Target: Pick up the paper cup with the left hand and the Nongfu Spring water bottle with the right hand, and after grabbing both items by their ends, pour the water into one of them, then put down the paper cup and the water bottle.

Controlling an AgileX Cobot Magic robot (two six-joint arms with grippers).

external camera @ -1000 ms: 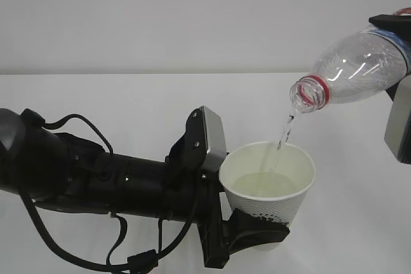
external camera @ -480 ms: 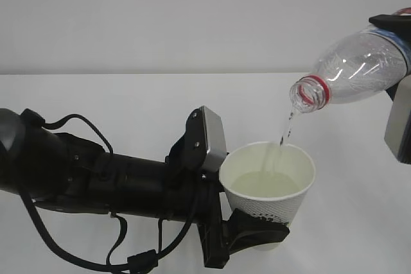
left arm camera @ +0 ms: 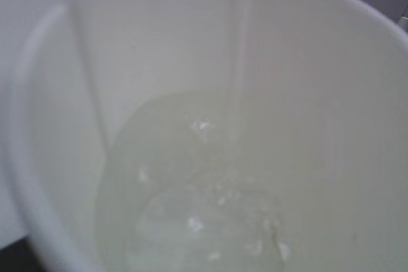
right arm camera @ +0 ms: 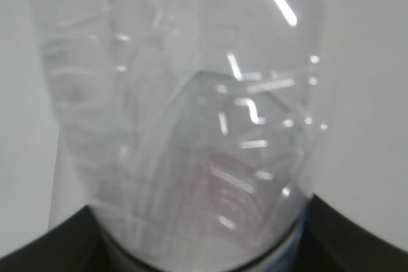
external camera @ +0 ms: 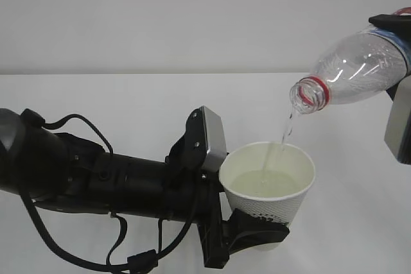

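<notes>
Nothing has shifted since the earlier frames except the water (external camera: 284, 134), still falling in a thin stream. The left hand (external camera: 247, 232) pinches the paper cup (external camera: 270, 190) at its base above the bench (external camera: 128, 101). The right hand (external camera: 401, 117) clamps the tilted Nongfu Spring water bottle (external camera: 356, 68), mouth over the cup.

The left hand (external camera: 128, 187) reaches in level from the near left, its gripper (external camera: 257, 232) clamped. The right hand (external camera: 399, 117) hangs high at far right, gripping.
</notes>
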